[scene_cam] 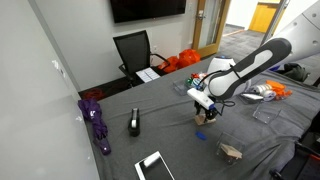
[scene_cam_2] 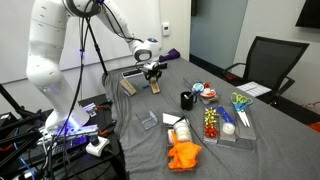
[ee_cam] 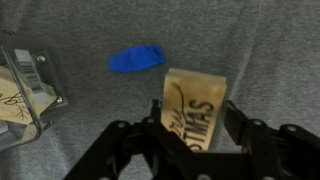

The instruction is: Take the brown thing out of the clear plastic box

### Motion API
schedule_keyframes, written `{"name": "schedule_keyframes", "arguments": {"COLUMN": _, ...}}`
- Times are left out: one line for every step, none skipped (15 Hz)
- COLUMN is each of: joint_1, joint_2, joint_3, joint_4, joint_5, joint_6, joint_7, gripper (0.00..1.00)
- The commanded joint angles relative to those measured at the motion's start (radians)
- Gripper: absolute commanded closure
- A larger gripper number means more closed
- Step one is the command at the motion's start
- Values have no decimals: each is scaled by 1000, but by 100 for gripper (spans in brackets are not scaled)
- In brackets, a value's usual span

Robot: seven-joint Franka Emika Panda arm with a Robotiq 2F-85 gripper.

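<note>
My gripper (ee_cam: 192,118) is open around the brown thing (ee_cam: 195,92), a tan block with black lettering that stands upright between the fingers. In both exterior views the block (scene_cam: 200,119) (scene_cam_2: 155,88) stands on the grey table cloth. The clear plastic box (ee_cam: 25,90) lies at the left edge of the wrist view with labelled contents showing. It is apart from the gripper and also shows in both exterior views (scene_cam: 232,152) (scene_cam_2: 128,86).
A small blue object (ee_cam: 138,59) lies on the cloth beside the block. A black item (scene_cam: 134,123), a purple thing (scene_cam: 97,122) and a tablet (scene_cam: 153,166) lie further off. A larger clear container with colourful contents (scene_cam_2: 225,122) and an orange cloth (scene_cam_2: 183,155) also lie on the table.
</note>
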Motion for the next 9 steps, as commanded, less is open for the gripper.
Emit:
{"name": "schedule_keyframes", "arguments": {"joint_1": 16, "joint_2": 14, "joint_3": -12, "joint_4": 24, "joint_5": -42, "joint_6": 1, "joint_7": 51, "gripper": 4}}
{"name": "schedule_keyframes", "arguments": {"joint_1": 10, "joint_2": 8, "joint_3": -3, "joint_4": 23, "joint_5": -39, "joint_6": -3, "joint_7": 48, "gripper": 1}}
{"name": "schedule_keyframes", "arguments": {"joint_1": -4, "joint_2": -2, "joint_3": 13, "joint_4": 19, "joint_5": -25, "joint_6": -16, "joint_7": 30, "gripper": 0}}
{"name": "schedule_keyframes", "arguments": {"joint_1": -13, "joint_2": -9, "joint_3": 24, "joint_4": 16, "joint_5": -18, "joint_6": -28, "joint_7": 14, "gripper": 0}}
{"name": "schedule_keyframes", "arguments": {"joint_1": -22, "joint_2": -18, "joint_3": 36, "joint_4": 11, "joint_5": -11, "joint_6": -41, "joint_7": -1, "gripper": 0}}
{"name": "schedule_keyframes", "arguments": {"joint_1": -30, "joint_2": -28, "joint_3": 47, "joint_4": 4, "joint_5": -5, "joint_6": -56, "joint_7": -18, "gripper": 0}}
{"name": "schedule_keyframes", "arguments": {"joint_1": -38, "joint_2": -38, "joint_3": 60, "joint_4": -3, "joint_5": 4, "joint_6": -68, "joint_7": -34, "gripper": 0}}
{"name": "schedule_keyframes", "arguments": {"joint_1": -43, "joint_2": -44, "joint_3": 68, "joint_4": -8, "joint_5": 10, "joint_6": -74, "joint_7": -45, "gripper": 0}}
{"name": "schedule_keyframes", "arguments": {"joint_1": -47, "joint_2": -51, "joint_3": 76, "joint_4": -14, "joint_5": 16, "joint_6": -82, "joint_7": -60, "gripper": 0}}
